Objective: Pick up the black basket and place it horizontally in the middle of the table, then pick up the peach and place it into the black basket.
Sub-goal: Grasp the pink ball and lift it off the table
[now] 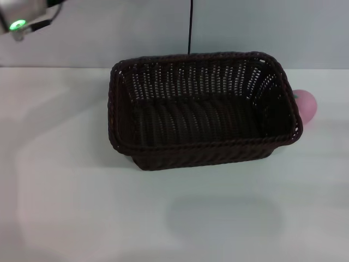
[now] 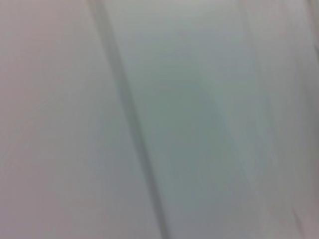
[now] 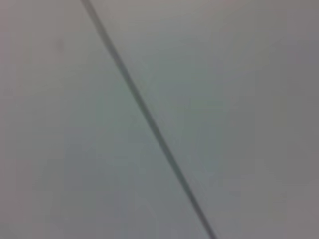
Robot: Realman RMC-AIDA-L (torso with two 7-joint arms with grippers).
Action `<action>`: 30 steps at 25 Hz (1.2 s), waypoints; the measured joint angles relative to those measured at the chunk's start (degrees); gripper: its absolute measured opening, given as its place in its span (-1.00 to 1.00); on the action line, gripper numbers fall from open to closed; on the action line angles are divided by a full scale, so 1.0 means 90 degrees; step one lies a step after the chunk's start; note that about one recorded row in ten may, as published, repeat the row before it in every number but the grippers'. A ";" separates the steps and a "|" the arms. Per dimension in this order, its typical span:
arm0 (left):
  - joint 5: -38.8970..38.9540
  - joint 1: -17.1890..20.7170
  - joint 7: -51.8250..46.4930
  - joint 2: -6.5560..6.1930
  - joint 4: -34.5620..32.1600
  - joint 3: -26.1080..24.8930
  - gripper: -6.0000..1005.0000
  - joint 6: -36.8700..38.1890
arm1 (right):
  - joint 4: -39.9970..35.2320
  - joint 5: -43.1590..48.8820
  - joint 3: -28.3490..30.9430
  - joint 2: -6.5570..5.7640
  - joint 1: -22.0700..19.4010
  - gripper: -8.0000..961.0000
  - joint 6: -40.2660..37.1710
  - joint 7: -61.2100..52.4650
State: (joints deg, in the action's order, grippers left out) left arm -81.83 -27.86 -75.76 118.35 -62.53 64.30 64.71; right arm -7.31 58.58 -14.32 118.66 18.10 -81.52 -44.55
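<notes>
The black basket (image 1: 202,109) lies upright with its long side across the white table (image 1: 82,191), near the middle toward the back. It is empty inside. The pink peach (image 1: 305,106) sits on the table just beyond the basket's right end, partly hidden by the rim. Part of the left arm (image 1: 19,16) with a green light shows at the top left corner, far from the basket. No gripper fingers show in any view. The right arm is out of view. Both wrist views show only plain grey surface with a dark line.
A thin black cable (image 1: 190,27) runs down the grey back wall behind the basket. White tabletop stretches in front of and to the left of the basket.
</notes>
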 joint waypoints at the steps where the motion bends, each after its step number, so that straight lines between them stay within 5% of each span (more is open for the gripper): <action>1: 0.0723 0.0183 0.0370 0.0001 0.0216 -0.0014 0.70 0.0016 | -0.0206 0.0169 -0.0117 -0.0008 -0.0040 0.42 -0.0004 -0.0201; 3: 0.2182 0.0484 0.1123 -0.0009 0.0922 -0.0029 0.70 0.0293 | -0.0581 0.0549 -0.0247 -0.0023 -0.0096 0.42 -0.0006 -0.0632; 7: 0.2600 0.0550 0.1358 -0.0013 0.1215 -0.0052 0.70 0.0451 | -0.1741 0.1816 -0.0320 -0.0057 -0.0159 0.42 -0.0040 -0.1955; 10: 0.4144 0.0615 0.2302 -0.0024 0.3012 -0.0449 0.70 0.1710 | -0.2814 0.3020 -0.0323 -0.0152 -0.0154 0.42 -0.0151 -0.3409; 13: 0.4328 0.0609 0.2443 -0.0022 0.3578 -0.0763 0.70 0.2173 | -0.4140 0.4555 -0.0324 -0.0326 0.0005 0.42 -0.0497 -0.5173; 21: 0.4371 0.0708 0.2510 -0.0019 0.3860 -0.0837 0.70 0.2376 | -0.5823 0.7575 -0.0277 -0.0775 0.0878 0.42 -0.1499 -0.7749; 30: 0.4392 0.0727 0.2543 -0.0018 0.4148 -0.0833 0.70 0.2523 | -0.5601 0.9493 -0.0702 -0.1125 0.2078 0.42 -0.1471 -0.8545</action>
State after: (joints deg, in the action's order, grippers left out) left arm -42.30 -21.32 -52.87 118.19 -25.21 56.80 87.42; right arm -57.71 144.01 -20.64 108.54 36.80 -94.76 -121.46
